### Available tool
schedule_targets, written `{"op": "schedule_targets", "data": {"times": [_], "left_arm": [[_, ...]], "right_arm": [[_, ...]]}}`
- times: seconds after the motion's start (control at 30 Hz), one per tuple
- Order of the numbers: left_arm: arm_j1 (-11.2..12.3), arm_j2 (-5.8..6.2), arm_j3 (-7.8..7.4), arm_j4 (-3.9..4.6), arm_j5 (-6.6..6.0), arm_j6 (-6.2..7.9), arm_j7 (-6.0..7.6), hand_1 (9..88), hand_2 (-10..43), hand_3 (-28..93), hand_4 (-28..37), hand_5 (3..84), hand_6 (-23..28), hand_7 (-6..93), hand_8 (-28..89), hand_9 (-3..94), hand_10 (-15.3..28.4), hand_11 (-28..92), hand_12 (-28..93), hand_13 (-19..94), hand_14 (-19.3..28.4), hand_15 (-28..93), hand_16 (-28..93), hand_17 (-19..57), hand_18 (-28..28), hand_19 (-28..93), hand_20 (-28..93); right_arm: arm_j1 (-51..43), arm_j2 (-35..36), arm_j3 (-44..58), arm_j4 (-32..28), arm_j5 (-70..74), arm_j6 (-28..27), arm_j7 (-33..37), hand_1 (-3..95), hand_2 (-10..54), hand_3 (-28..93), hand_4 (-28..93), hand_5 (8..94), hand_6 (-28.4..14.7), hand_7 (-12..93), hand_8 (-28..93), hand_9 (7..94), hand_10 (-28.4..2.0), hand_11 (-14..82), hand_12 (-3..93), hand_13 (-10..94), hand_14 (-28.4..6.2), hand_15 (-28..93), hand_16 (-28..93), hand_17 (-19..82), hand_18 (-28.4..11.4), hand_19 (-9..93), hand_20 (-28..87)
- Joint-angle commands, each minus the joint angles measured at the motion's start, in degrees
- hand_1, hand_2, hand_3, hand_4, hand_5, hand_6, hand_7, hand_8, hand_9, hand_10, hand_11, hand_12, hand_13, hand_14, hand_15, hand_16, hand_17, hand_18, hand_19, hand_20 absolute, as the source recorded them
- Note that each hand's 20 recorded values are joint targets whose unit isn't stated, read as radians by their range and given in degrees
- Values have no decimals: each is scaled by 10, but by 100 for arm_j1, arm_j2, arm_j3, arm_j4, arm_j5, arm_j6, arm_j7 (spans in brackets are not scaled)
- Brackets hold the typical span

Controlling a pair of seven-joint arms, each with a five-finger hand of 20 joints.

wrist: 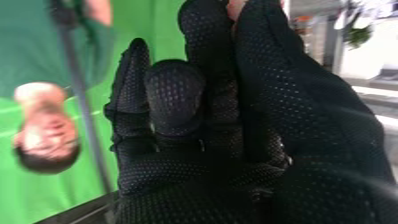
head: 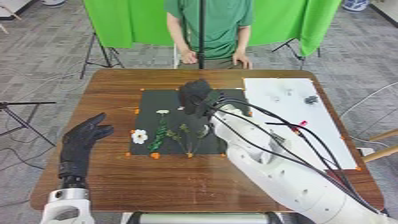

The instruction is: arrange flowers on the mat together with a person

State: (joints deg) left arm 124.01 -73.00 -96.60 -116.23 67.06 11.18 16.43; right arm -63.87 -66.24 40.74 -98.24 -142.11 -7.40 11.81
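The right hand (head: 194, 94) is over the far part of the dark mat (head: 149, 109), its arm slanting in across the near right of the brown counter (head: 120, 180). Its fingers are curled and close together, pinching a small pinkish flower between thumb and finger; whether a stem lies hidden among them cannot be told. The left hand (head: 80, 142) is to the left of the mat, fingers relaxed and slightly apart. The step in hand is judged to be placing or adjusting a flower at the mat's far side. For sound work, the hand should come down slowly, take or release any bloom by its stem, and lift straight up before withdrawing, since a low sideways sweep could drag the laid pieces. The light stems probably shift at a slight brush, and the cables along the right arm call for clearance. As to what bears the goods: the mat carries a white flower (head: 139, 136) near its left edge, a second white bloom (head: 163, 111) at the head of a leafy green stem (head: 158, 137), and thin green sprigs (head: 185, 135) beside it. The white sheet (head: 268, 90), right of the mat, holds a dark tuft (head: 311, 100) and a pinkish-red item (head: 303, 123) close by the arm, possibly a further bloom. The arrangement is judged part done.
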Motion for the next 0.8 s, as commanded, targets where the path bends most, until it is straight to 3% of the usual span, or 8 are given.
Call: {"op": "schedule_targets", "data": {"times": [0.03, 0.8], "left_arm": [[52, 16, 32, 40, -23, -17, -33, 255, -8, 706, -207, 521, 32, 129, -58, 567, 156, 206, 152, 499, 185, 230, -16, 157, 133, 134, 226], [12, 8, 47, 54, -4, -57, -51, 256, -7, 706, -207, 520, 32, 128, -58, 569, 157, 207, 152, 498, 185, 231, -16, 156, 132, 133, 224]], "right_arm": [[-6, -144, -258, 150, -248, -123, -71, 622, -95, 595, -238, 795, 31, 234, 55, 775, -114, 127, 560, 629, -118, 727, 371, 261, -200, 620, 489], [12, -201, -390, 397, -351, -369, -130, 587, -95, 606, -238, 739, 32, 225, 23, 733, -119, 115, 498, 604, -127, 716, 358, 240, -200, 597, 476]]}}
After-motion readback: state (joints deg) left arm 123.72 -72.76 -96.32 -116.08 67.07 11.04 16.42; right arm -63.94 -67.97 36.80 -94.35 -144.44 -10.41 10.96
